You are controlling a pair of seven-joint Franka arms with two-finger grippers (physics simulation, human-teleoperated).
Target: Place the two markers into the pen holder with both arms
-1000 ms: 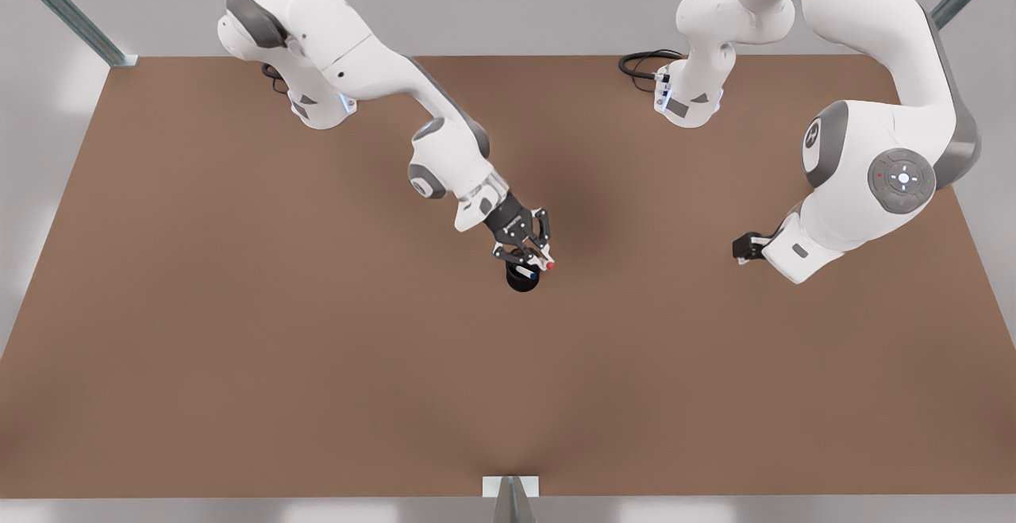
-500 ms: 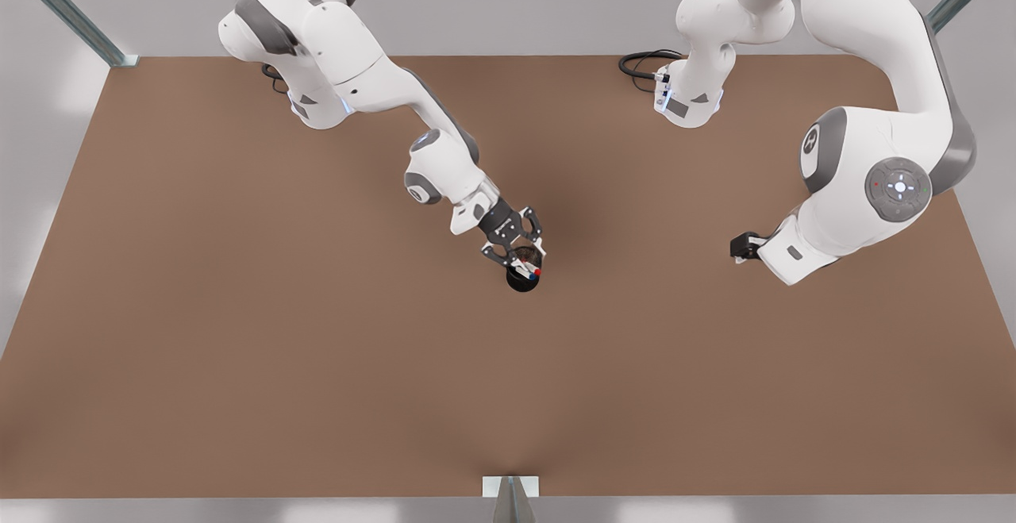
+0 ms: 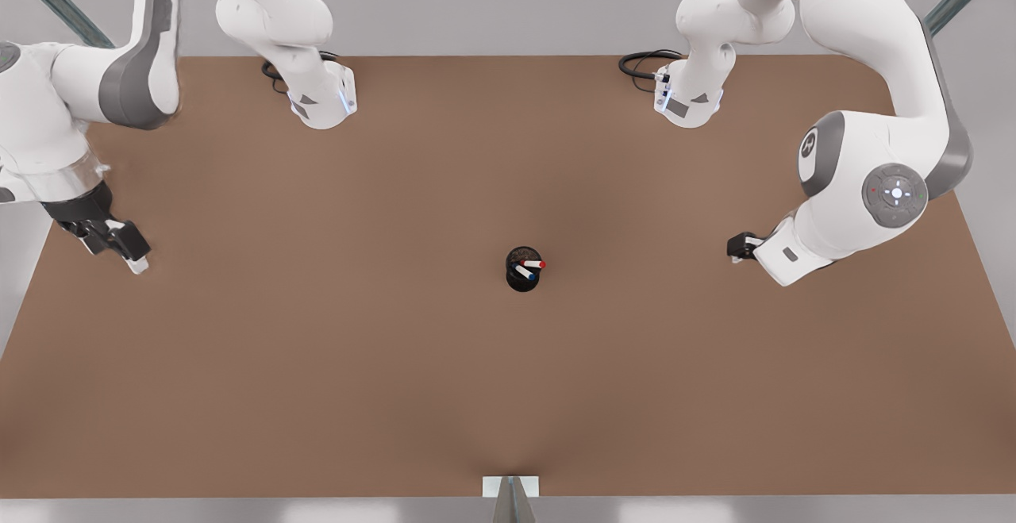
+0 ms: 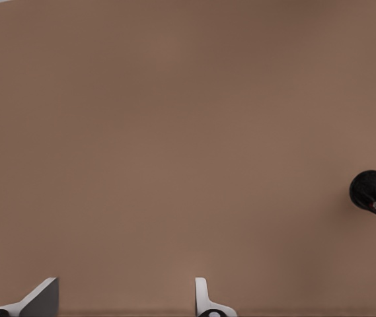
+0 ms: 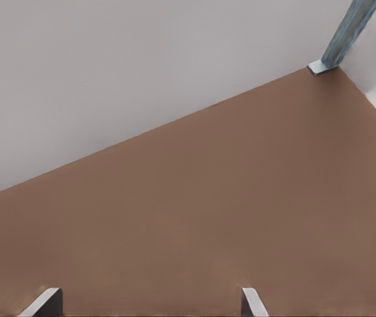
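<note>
Two markers are seen standing in the pen holder (image 3: 521, 282), which is parked upright near the middle of the brown bench (image 3: 508, 396), a bit nearer than both grippers. The red-capped marker (image 3: 534, 264) is leaned toward the front view's right, with its cap poking over the rim. The blue-capped marker (image 3: 525, 273) is tucked just beside it, caps close together, and both are tilted rather than straight up.

Off to the front view's right, well apart from the holder, the left gripper (image 3: 738, 247) is held low over bare bench, mostly hidden under its own arm. In the left wrist view its jaws are shown spread with nothing between them, and the holder is caught at the edge of that picture with a bit of red inside.

Over by the bench edge on the front view's left, the right gripper (image 3: 119, 241) is hung tilted, also well clear of the holder. Its jaws are shown spread and empty in the right wrist view, with a corner of the bench and a metal post (image 5: 346, 33) beyond.

Farthest back, the two arm bases are bolted along the far edge, with a black cable (image 3: 641, 63) coiled beside one.
</note>
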